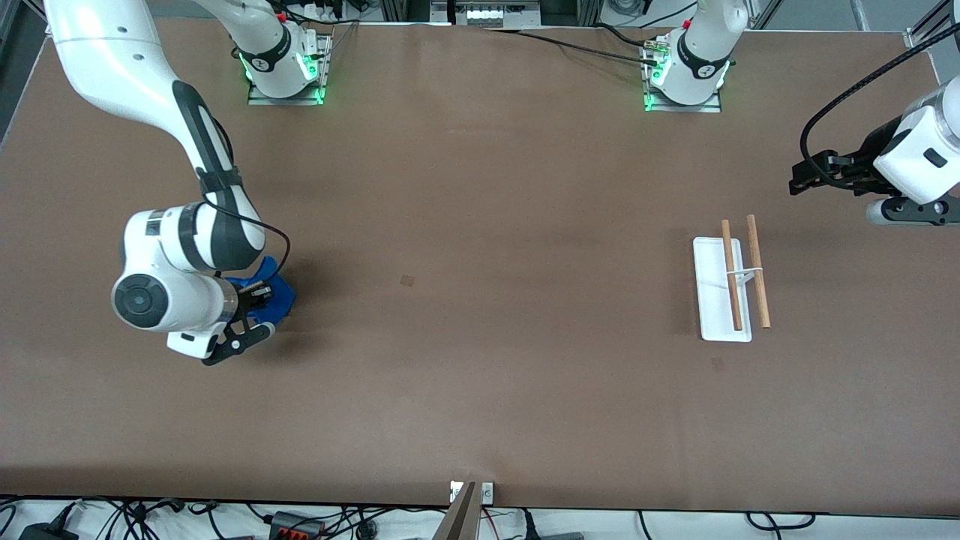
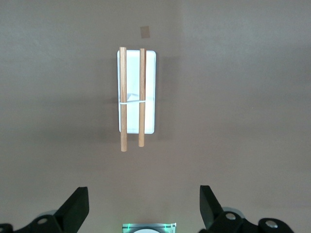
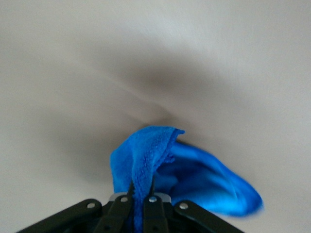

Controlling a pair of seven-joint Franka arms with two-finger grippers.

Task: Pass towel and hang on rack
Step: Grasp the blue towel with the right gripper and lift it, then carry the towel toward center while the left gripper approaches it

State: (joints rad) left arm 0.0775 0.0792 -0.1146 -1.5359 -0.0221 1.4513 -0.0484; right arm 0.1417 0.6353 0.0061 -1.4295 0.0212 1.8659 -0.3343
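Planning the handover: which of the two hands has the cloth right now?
The right hand, at the right arm's end of the table: it is shut on the small royal-blue fuzzy towel. The left hand is open, holding nothing.

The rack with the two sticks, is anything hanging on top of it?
No. The rack has both wooden rods bare. The towel is pinched in the right gripper. The left gripper waits open beside the rack.

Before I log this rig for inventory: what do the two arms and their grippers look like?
Both arms are glossy white with dark grey joint bands, and their bases glow green. The right gripper and the left gripper have black fingers. A black cable loops along each arm.
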